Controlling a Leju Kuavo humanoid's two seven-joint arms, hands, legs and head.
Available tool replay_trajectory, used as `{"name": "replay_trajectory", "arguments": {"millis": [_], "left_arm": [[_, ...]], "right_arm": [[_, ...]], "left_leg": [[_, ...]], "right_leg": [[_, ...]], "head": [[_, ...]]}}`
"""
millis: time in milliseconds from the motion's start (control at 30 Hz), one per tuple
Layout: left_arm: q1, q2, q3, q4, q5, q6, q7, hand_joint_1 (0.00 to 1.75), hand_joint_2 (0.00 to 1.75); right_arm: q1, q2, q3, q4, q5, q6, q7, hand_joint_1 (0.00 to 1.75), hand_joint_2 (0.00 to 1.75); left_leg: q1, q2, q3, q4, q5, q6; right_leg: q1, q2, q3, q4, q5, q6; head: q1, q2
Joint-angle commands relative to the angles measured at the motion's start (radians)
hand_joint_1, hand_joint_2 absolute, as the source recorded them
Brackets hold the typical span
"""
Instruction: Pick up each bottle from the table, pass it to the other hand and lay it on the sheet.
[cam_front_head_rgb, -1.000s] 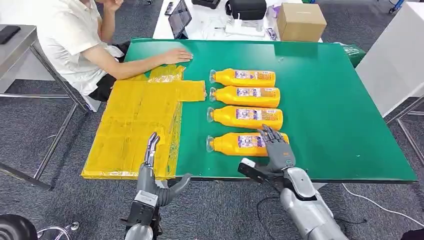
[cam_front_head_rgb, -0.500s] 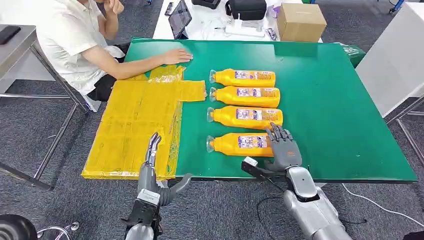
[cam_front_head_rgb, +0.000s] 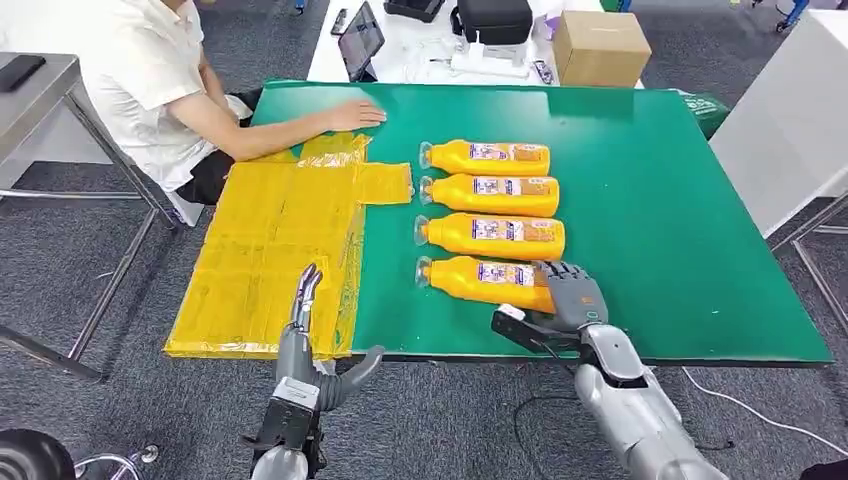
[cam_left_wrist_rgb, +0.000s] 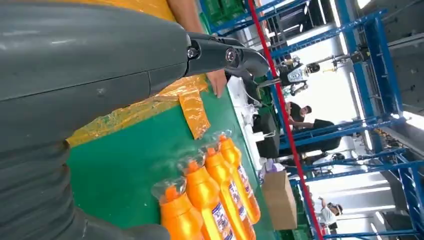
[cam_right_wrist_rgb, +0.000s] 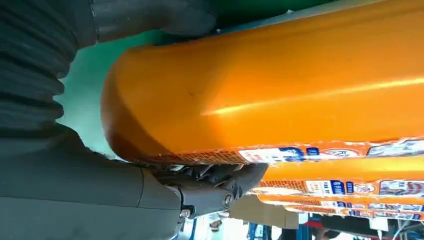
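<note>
The right hand (cam_front_head_rgb: 573, 298) is wrapped around the base of the nearest bottle (cam_front_head_rgb: 480, 280). Beyond it, three more bottles (cam_front_head_rgb: 490, 195) lie untouched on the counter (cam_front_head_rgb: 660, 220). The left hand (cam_front_head_rgb: 305, 330) waits open over the bare sheet (cam_front_head_rgb: 270, 240); no bottle delivered yet.

Four orange bottles (cam_front_head_rgb: 490, 156) (cam_front_head_rgb: 491, 193) (cam_front_head_rgb: 492, 235) (cam_front_head_rgb: 480, 280), one yellow sheet (cam_front_head_rgb: 270, 250), one cardboard box (cam_front_head_rgb: 600, 45)

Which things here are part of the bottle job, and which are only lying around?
Job: four orange bottles, yellow sheet, right hand gripping the nearest bottle, left hand over the sheet.

Lying about: cardboard box, tablet, black bag, a person's hand on the green table.
</note>
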Motion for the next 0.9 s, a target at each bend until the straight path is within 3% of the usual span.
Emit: {"name": "replay_trajectory", "arguments": {"millis": [33,200,367,400,467,600,667,833,900], "left_arm": [[-0.034,0.013,-0.026,0.063,0.011,0.0,-0.005,0.0,1.75],[-0.036,0.016,-0.027,0.061,0.015,0.0,-0.008,0.0,1.75],[-0.024,0.008,-0.013,0.061,0.049,0.002,-0.021,0.0,1.75],[-0.018,-0.004,0.003,0.053,0.16,-0.078,0.001,0.0,1.75],[-0.024,-0.002,0.023,0.053,0.303,-0.18,0.051,0.0,1.75],[-0.023,-0.002,0.03,0.047,0.359,-0.212,0.066,0.0,1.75],[-0.018,-0.007,0.044,0.044,0.516,-0.315,0.136,0.0,1.75],[-0.02,0.004,0.035,0.044,0.529,-0.318,0.138,0.0,1.75],[-0.016,0.002,0.044,0.045,0.638,-0.383,0.185,0.0,1.75]], "right_arm": [[0.035,0.041,-0.029,0.184,-0.018,0.006,-0.024,1.75,1.75],[0.031,0.052,-0.037,0.195,-0.037,-0.001,-0.051,1.75,1.75],[0.085,0.115,-0.12,0.112,-0.276,0.074,-0.309,1.75,1.75],[0.114,0.129,-0.133,0.047,-0.348,0.102,-0.389,1.75,1.75],[0.162,0.142,-0.111,-0.07,-0.391,0.103,-0.402,1.75,1.75],[0.18,0.158,-0.093,-0.153,-0.441,0.093,-0.416,1.75,1.75],[0.189,0.199,-0.108,-0.227,-0.566,0.115,-0.472,1.75,1.75],[0.19,0.201,-0.082,-0.259,-0.575,0.116,-0.444,1.75,1.75],[0.189,0.21,-0.082,-0.271,-0.623,0.117,-0.471,1.75,1.75]], "left_leg": [[0.001,-0.003,0.005,-0.002,0.0,0.001],[0.001,-0.003,0.01,-0.002,-0.001,0.002],[0.001,-0.003,0.018,-0.004,-0.006,0.002],[0.001,-0.002,0.018,-0.003,-0.007,0.001],[0.002,0.001,0.018,-0.005,-0.007,0.0],[0.001,0.004,0.018,-0.001,-0.009,-0.001],[0.001,0.006,0.017,-0.001,-0.009,-0.001],[0.001,0.006,0.012,-0.001,-0.009,0.0],[0.0,0.006,0.011,-0.001,-0.009,0.0]], "right_leg": [[0.002,-0.004,0.007,-0.003,-0.001,-0.002],[0.002,-0.004,0.008,-0.003,-0.002,-0.001],[0.002,-0.005,0.01,-0.005,-0.006,-0.002],[0.002,-0.003,0.01,-0.004,-0.006,-0.001],[0.003,0.0,0.018,-0.006,-0.005,-0.002],[0.001,0.004,0.017,-0.001,-0.006,-0.001],[0.002,0.006,0.015,-0.001,-0.006,-0.001],[0.002,0.005,0.012,0.0,-0.007,-0.002],[0.001,0.006,0.01,-0.001,-0.007,-0.002]], "head": [[0.0,0.0],[0.0,0.0],[0.0,0.0],[0.0,0.0],[0.0,0.0],[0.0,0.0],[0.0,0.0],[0.001,0.0],[0.0,0.0]]}}
